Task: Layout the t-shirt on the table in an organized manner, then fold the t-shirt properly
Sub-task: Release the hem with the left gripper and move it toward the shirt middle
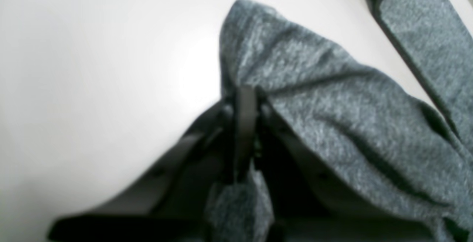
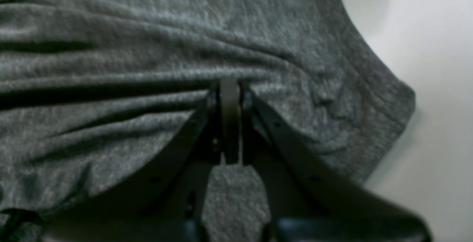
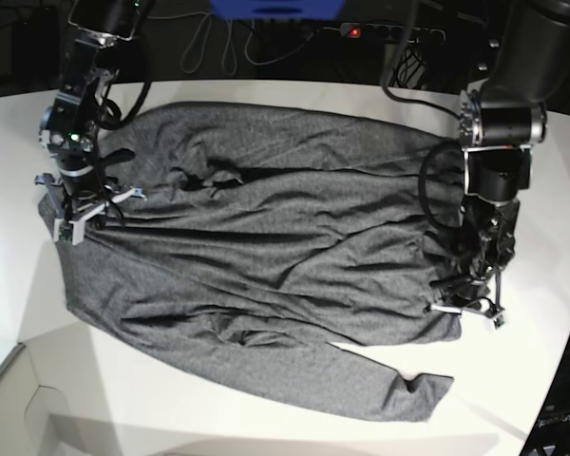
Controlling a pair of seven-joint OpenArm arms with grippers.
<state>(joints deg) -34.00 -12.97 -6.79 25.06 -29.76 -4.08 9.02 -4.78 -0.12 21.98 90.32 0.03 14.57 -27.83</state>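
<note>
The dark grey t-shirt (image 3: 266, 247) lies spread across the white table (image 3: 171, 404), wrinkled through the middle, with one long sleeve (image 3: 389, 389) running toward the front right. My left gripper (image 3: 465, 306) is at the shirt's right edge; in the left wrist view it (image 1: 245, 99) is shut on a fold of the t-shirt (image 1: 332, 116), with bare table (image 1: 92, 87) to the left. My right gripper (image 3: 76, 223) is at the shirt's left edge; in the right wrist view it (image 2: 229, 90) is shut on nothing, above the t-shirt (image 2: 129, 61) cloth.
Cables and a power strip (image 3: 356, 31) with a red light run behind the table's curved far edge. A blue object (image 3: 275, 8) sits at the top centre. The table's front-left corner edge (image 3: 19, 356) drops off near the shirt's lower hem.
</note>
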